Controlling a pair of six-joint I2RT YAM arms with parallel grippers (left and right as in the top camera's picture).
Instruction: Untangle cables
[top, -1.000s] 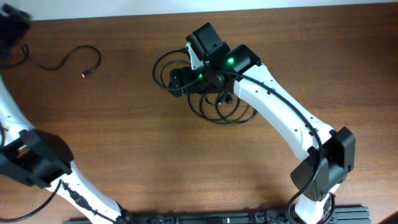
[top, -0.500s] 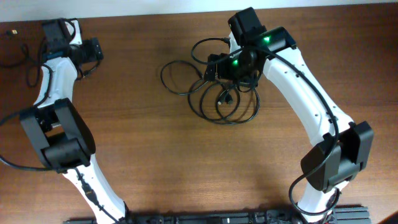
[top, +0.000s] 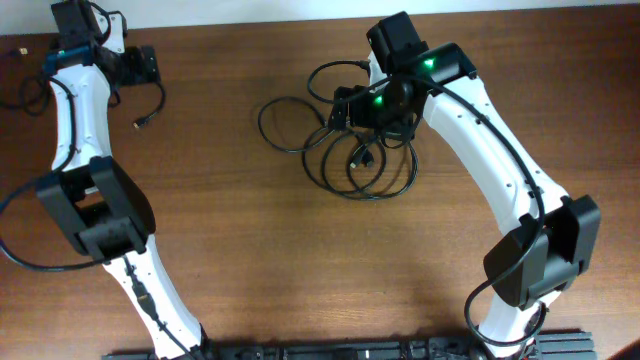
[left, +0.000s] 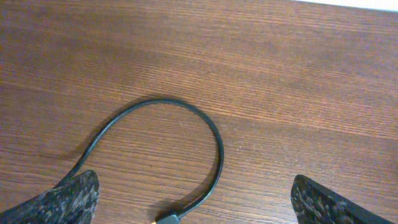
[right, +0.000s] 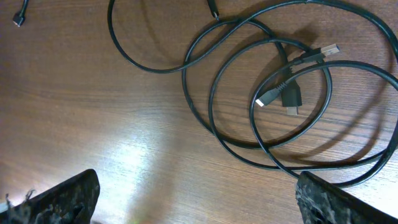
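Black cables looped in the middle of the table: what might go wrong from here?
The right gripper, open above the overlapping thin black cable loops, might pinch two strands together and tighten the tangle. Their small plug ends lie inside the loops and could snag. The open left gripper could miss the flat-lying single black cord.

Overhead is sitting above and looking straight down, taking in the whole worktop (top: 220, 230). Left wrist cam is pointing down from very close, with left fingers (left: 68, 202) poking in at the bottom corners. It's framing just the loose strand (left: 214, 134) that overhead is showing far left. Right wrist cam is sitting farther back, right fingers (right: 62, 199) also at the bottom corners, covering the coiled cables (right: 267, 118) that overhead is seeing at centre.
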